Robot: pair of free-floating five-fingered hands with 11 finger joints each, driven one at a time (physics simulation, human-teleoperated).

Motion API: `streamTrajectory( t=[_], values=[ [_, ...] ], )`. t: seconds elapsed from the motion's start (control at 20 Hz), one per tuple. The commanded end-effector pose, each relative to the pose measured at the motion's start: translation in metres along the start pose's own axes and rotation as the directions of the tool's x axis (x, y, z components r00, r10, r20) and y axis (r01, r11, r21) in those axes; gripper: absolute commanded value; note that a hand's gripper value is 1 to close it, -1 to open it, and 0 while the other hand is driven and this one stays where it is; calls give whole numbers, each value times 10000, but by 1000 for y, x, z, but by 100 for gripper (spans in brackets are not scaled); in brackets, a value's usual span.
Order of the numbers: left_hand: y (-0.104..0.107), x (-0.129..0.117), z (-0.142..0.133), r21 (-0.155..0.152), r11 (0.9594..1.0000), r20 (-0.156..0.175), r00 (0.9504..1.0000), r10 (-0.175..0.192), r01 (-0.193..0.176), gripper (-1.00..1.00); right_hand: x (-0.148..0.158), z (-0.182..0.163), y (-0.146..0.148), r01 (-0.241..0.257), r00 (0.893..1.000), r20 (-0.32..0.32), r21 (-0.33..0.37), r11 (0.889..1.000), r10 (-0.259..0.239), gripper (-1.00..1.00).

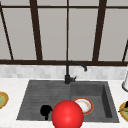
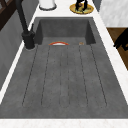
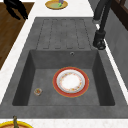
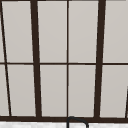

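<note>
Plainly, the right hand point(image 2: 81, 3) is the one at work: it hangs right over the yellow plate point(image 2: 88, 10) on the counter, low enough to seem to touch it or the long yellow item lying on it, though I cannot tell whether it is closed on anything. That plate sits directly beneath the hand, with a white container point(image 2: 47, 3) just beyond it toward the wall.

By my judgement the plate is a glazed dish: stiff, fairly light, slick on its face and apt to chip if knocked against the sink point(image 3: 62, 32). The raised rim looks like the safest place to take it, thumb above and fingers below on the side nearest the palm, and held level so that whatever rests on it does not slide off.

The left hand point(image 1: 46, 110) floats idle out in front of the sink's edge, its fingers drooping loosely apart and holding nothing. Just to its right in the front view is a red ball point(image 1: 67, 115). Farther off, beyond the ball and down in the basin, a red-rimmed plate point(image 3: 71, 82) lies flat, and the black faucet point(image 1: 68, 72) stands behind it
</note>
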State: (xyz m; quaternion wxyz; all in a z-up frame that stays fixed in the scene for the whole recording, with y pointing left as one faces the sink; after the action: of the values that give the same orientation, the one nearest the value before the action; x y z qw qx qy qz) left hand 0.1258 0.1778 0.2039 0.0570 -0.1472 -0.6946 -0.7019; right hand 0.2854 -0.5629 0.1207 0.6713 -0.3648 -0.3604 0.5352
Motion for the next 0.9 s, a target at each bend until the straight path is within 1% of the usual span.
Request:
streamTrajectory(
  t=[0.0, 0.05, 0.1, 0.2, 0.25, 0.3, 0.35, 0.5, 0.6, 0.75, 0.85],
  values=[
    [0, 0, 0, 0, 10000, 0, 10000, 0, 0, 0, -4, 7, 17, -153, 9988, -475, -357, 9992, 136, 100],
    [0, 0, 0, 0, 10000, 0, 10000, 0, 0, 0, -2, 1, 9, -29, 9991, -431, -482, 9988, 8, 100],
    [0, 0, 0, 0, 10000, 0, 10000, 0, 0, 0, -1, -2, 7, 197, 9993, -310, -356, 9992, -209, 100],
    [0, 0, 0, 0, 10000, 0, 10000, 0, 0, 0, 4, -7, 4, 414, 9990, -146, -102, 9991, -415, 100],
    [0, 0, 0, 0, 10000, 0, 10000, 0, 0, 0, 13, -6, -3, 383, 9992, -109, -108, 9992, -384, 100],
    [0, 0, 0, 0, 10000, 0, 10000, 0, 0, 0, 13, -5, -15, 620, 9980, -102, 347, 9975, -617, 100],
    [0, 0, 0, 0, 10000, 0, 10000, 0, 0, 0, 19, 5, -18, 736, 9973, -86, 178, 9971, -735, 100],
    [0, 0, 0, 0, 10000, 0, 10000, 0, 0, 0, 33, 17, -34, 640, 9979, 36, -190, 9978, -639, 100],
    [0, 0, 0, 0, 10000, 0, 10000, 0, 0, 0, 42, 22, -44, 613, 9981, 17, -202, 9979, -613, 100],
    [0, 0, 0, 0, 10000, 0, 10000, 0, 0, 0, 67, 28, -53, 443, 9990, 84, -201, 9988, -441, 100],
    [0, 0, 0, 0, 10000, 0, 10000, 0, 0, 0, 81, 31, -58, 456, 9989, 93, -303, 9985, -453, 100]
  ],
)
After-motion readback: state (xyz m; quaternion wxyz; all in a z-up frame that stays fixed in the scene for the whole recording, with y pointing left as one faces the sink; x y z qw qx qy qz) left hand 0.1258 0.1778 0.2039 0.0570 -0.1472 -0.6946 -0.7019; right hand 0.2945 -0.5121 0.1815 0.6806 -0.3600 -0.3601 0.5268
